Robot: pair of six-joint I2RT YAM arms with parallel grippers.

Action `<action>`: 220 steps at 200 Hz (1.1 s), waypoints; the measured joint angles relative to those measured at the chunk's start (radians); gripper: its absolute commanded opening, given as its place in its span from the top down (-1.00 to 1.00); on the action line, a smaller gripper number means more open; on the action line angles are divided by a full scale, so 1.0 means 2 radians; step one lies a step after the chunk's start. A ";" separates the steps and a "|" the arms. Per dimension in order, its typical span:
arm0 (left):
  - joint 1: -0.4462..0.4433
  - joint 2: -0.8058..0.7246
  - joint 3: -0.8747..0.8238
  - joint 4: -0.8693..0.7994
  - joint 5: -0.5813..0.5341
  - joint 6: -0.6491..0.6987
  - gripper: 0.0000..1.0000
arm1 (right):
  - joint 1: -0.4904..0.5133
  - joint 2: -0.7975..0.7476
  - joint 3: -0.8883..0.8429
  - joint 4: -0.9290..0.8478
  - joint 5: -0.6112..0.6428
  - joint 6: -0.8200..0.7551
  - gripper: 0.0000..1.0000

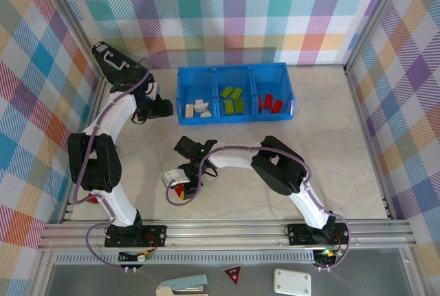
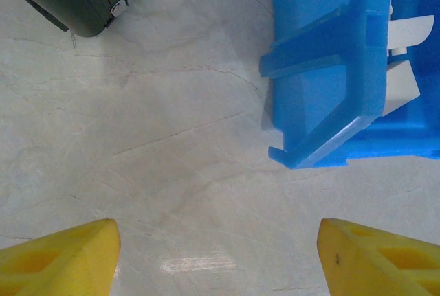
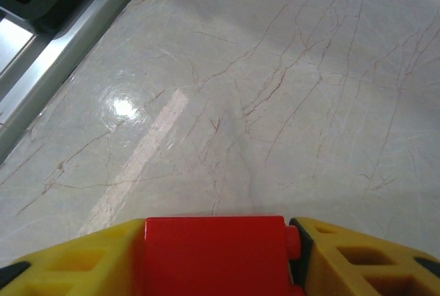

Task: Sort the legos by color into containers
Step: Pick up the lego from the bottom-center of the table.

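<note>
Nearest, the right gripper (image 3: 218,244) clamps a red lego (image 3: 213,258) over the surface (image 3: 261,104), studs toward one finger, long axis hidden. Farther off, the left gripper (image 2: 218,258) hangs wide and empty beside the bin (image 1: 232,69). The bin runs left to right, with legos (image 1: 234,100) inside sorted cream, green, red.

A blue bin (image 1: 215,69) held cream legos (image 1: 196,108), green legos (image 1: 232,101) and red legos (image 1: 270,104) in separate compartments. The left end effector (image 1: 165,108) sat beside its left end; the right end effector (image 1: 180,187) held a red brick (image 1: 179,190) over the desk (image 1: 344,172).
</note>
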 measured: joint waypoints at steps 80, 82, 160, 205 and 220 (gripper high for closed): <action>0.001 0.000 0.000 0.000 0.000 0.000 -0.50 | -0.005 -0.004 -0.004 -0.003 0.000 0.006 -0.03; 0.001 0.000 0.000 0.000 0.000 0.000 -0.50 | -0.005 -0.005 -0.005 -0.003 0.000 0.007 -0.03; 0.004 0.000 0.000 0.000 0.000 0.000 -0.50 | -0.035 -0.074 -0.085 0.054 0.037 0.154 0.12; 0.005 0.000 0.000 0.000 0.000 0.000 -0.50 | -0.036 -0.099 -0.115 0.089 0.134 0.304 0.19; 0.005 0.000 0.000 0.000 0.000 0.000 -0.50 | -0.036 -0.115 -0.131 0.097 0.181 0.360 0.22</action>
